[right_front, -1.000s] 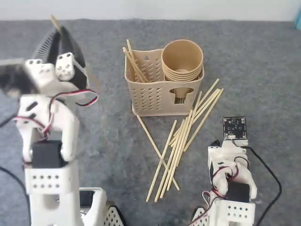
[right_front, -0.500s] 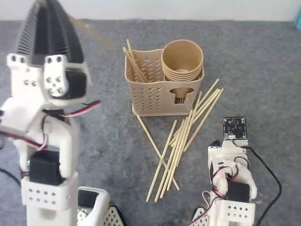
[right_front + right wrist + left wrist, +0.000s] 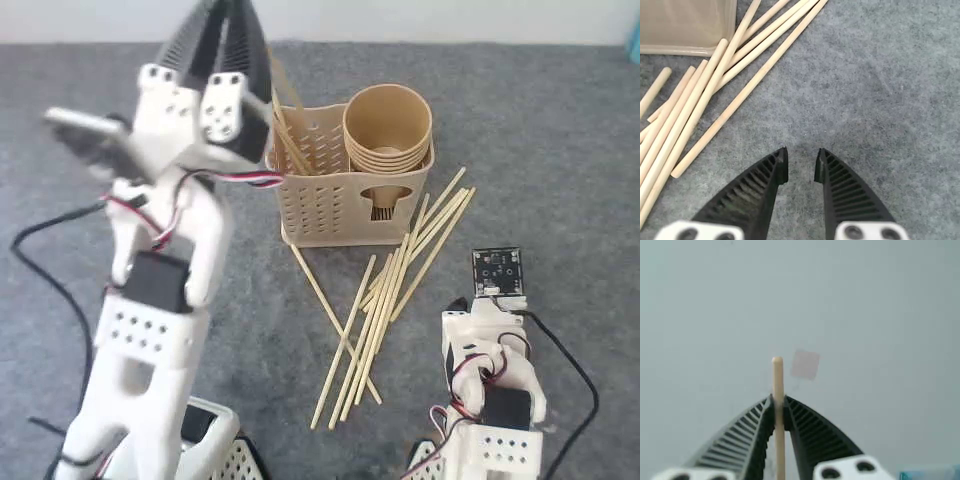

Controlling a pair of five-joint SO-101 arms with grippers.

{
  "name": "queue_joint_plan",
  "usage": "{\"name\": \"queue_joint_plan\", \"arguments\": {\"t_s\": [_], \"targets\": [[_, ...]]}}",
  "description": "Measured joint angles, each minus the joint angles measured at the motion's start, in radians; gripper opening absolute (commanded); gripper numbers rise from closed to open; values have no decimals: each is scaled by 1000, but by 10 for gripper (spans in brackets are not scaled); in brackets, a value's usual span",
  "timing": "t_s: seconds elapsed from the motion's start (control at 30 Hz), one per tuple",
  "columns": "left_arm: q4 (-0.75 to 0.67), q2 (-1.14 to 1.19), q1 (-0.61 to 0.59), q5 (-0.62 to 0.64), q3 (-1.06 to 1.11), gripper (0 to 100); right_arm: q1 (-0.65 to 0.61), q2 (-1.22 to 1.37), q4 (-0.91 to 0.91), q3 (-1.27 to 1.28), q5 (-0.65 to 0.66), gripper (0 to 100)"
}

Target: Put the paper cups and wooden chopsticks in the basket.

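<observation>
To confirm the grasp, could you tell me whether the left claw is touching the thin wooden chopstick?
Touching. The left wrist view shows the left claw shut on the thin wooden chopstick, which stands pinched between its tips.

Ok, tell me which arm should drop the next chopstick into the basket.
Left: the left claw holds a chopstick raised near the basket; the right claw is open and empty.

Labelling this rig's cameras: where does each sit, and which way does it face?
High: overhead, looking down on basket, loose chopsticks, left arm, right arm.
Left wrist: faces a blank wall; left gripper shut on held chopstick.
Right wrist: faces the grey mat; right gripper open.
Shared: high and right wrist show basket, loose chopsticks.
</observation>
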Motion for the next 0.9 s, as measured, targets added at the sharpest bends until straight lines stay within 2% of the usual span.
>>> {"name": "queue_joint_plan", "arguments": {"t_s": [0.23, 0.47, 0.73, 0.9], "targets": [[-3, 35, 5, -2, 132, 20, 0, 0, 0, 0, 0, 101], [-3, 37, 6, -2, 210, 210, 0, 0, 0, 0, 0, 101], [5, 26, -28, -2, 213, 216, 0, 0, 0, 0, 0, 101], [213, -95, -114, -2, 213, 217, 0, 0, 0, 0, 0, 101]]}}
